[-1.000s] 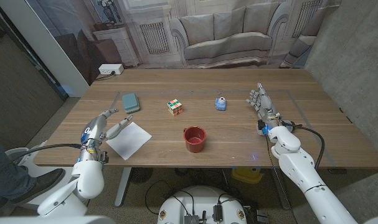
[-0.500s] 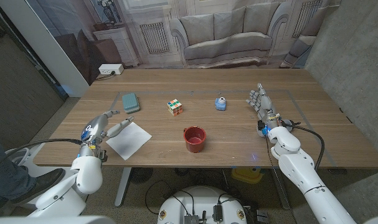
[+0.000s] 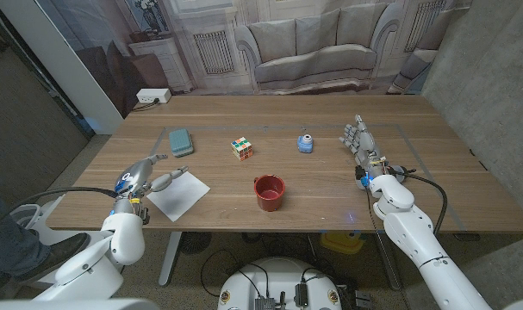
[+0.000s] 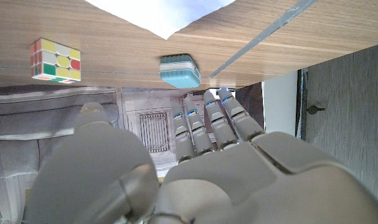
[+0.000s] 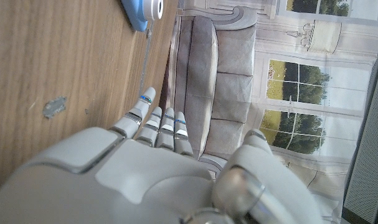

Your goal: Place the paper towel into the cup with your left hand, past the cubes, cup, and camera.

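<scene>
A white paper towel lies near the table's front left; its corner shows in the left wrist view. The red cup stands upright at the front middle. My left hand hovers just left of the towel's edge, fingers straight and apart, holding nothing. A multicoloured cube sits behind the cup and shows again as the cube. The small blue camera lies to the cube's right, also seen as the camera. My right hand stands at the right, fingers extended, empty.
A teal case lies at the back left of the table, seen too as the case. Behind the table hangs a backdrop printed with a sofa. A white box sits on the table's back left corner.
My left hand has dropped slightly and turned a little. The right hand, cup, cube and camera have not moved.
</scene>
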Controlling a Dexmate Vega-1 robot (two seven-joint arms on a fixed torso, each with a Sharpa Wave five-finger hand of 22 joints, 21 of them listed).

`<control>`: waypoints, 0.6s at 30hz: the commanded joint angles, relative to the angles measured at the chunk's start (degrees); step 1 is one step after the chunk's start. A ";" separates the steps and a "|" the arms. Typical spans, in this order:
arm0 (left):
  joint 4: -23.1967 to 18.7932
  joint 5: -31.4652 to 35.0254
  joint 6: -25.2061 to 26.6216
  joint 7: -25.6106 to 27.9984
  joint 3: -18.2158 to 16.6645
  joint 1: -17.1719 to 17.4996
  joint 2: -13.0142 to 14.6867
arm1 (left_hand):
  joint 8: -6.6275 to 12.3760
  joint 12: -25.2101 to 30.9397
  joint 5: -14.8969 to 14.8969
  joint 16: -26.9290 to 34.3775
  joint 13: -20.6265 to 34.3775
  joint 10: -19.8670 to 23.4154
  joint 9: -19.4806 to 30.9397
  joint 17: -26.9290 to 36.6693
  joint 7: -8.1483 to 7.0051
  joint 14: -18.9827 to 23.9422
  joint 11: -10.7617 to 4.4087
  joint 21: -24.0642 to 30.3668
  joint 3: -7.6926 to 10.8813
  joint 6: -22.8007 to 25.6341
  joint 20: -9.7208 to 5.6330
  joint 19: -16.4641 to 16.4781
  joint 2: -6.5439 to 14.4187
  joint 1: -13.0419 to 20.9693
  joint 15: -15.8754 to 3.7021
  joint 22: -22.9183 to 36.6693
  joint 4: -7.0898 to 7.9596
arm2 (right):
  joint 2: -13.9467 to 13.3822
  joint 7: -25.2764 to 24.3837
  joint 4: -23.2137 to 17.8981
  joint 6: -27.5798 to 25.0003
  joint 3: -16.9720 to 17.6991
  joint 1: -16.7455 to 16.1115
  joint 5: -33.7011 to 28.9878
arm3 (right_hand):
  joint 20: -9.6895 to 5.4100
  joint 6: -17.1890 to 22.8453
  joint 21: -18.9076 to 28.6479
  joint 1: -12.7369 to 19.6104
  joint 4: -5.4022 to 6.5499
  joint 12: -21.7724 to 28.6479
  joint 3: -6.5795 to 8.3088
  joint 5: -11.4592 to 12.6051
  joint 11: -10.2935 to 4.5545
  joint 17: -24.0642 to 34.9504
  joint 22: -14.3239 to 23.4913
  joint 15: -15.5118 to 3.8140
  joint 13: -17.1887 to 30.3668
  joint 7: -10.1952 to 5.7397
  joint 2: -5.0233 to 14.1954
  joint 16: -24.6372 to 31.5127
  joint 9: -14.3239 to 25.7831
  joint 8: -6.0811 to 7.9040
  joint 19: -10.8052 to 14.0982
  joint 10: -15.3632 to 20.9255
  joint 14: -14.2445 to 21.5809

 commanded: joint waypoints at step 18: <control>-0.09 -4.07 7.65 0.18 7.48 -4.77 2.72 | -1.87 -1.06 0.39 -0.43 0.43 -3.53 0.41 0.39 -2.21 -2.72 -0.06 -0.61 -0.93 -3.50 3.29 -0.88 -0.41 1.34 -2.76 0.29 -0.69 | 0.76 -0.12 1.56 1.68 0.39 0.42 0.30 | -2.41 0.76 -0.42 0.08 -0.40 -0.13 0.10 -0.36 0.29 0.23 0.22 0.10 0.10 0.00 0.38 0.01 0.24 0.15 0.52 0.46 0.32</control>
